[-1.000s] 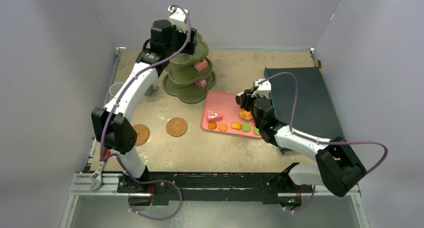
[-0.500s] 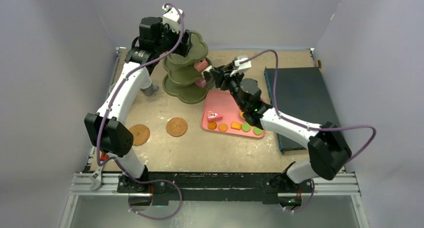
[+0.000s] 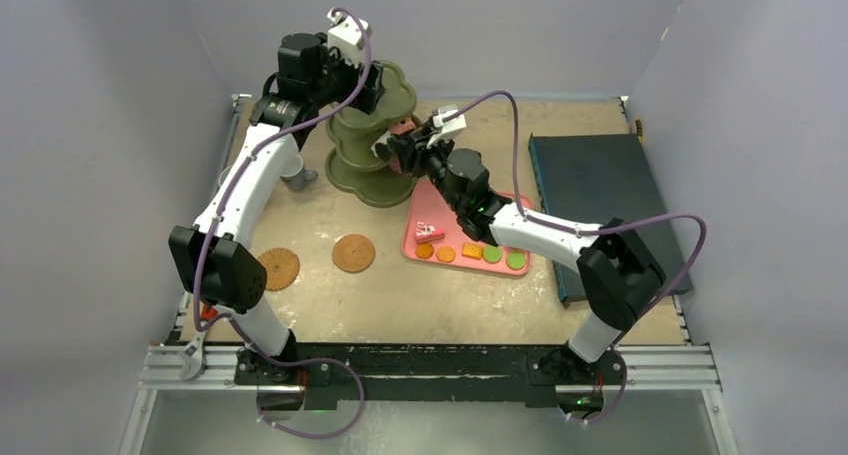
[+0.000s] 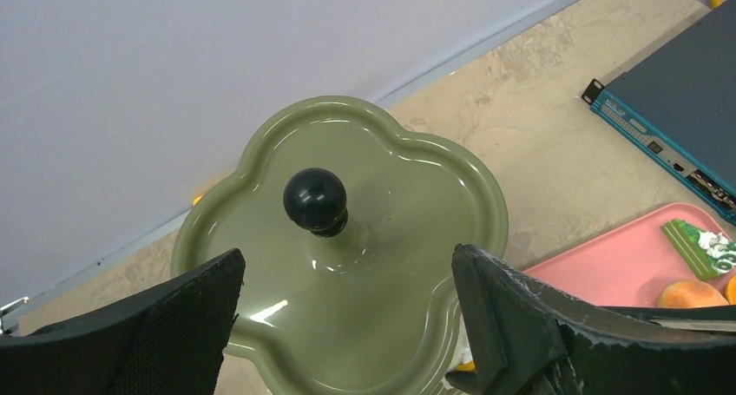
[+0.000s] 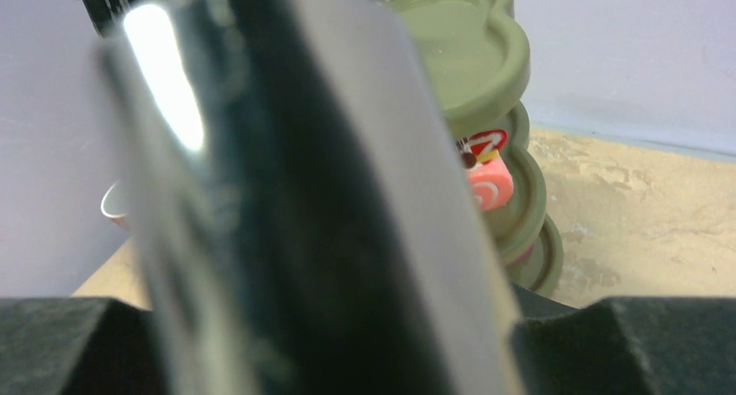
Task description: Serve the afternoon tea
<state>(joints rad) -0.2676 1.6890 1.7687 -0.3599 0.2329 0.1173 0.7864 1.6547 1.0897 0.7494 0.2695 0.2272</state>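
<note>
Hovering over stand [image 4: 408, 195] rim, left tool [image 4: 347, 256].

You see the olive stand [image 3: 398, 93] upright at the far side of the table. It has three clover-shaped tiers and a black knob [image 4: 315, 200] on top. A pink roll pastry [image 5: 488, 192] lies on the middle tier. On the pink tray [image 3: 428, 207] just beside the stand, three orange pastries [image 3: 446, 254] and two green rounds [image 3: 493, 254] lie in one row. A pink-white slice [image 3: 428, 231] sits just behind them. Two brown coasters [image 3: 353, 253] lie flat and apart from each other, left of the tray. A grey-blue cup [image 3: 298, 175] stands left of the stand, partly hidden.
</note>
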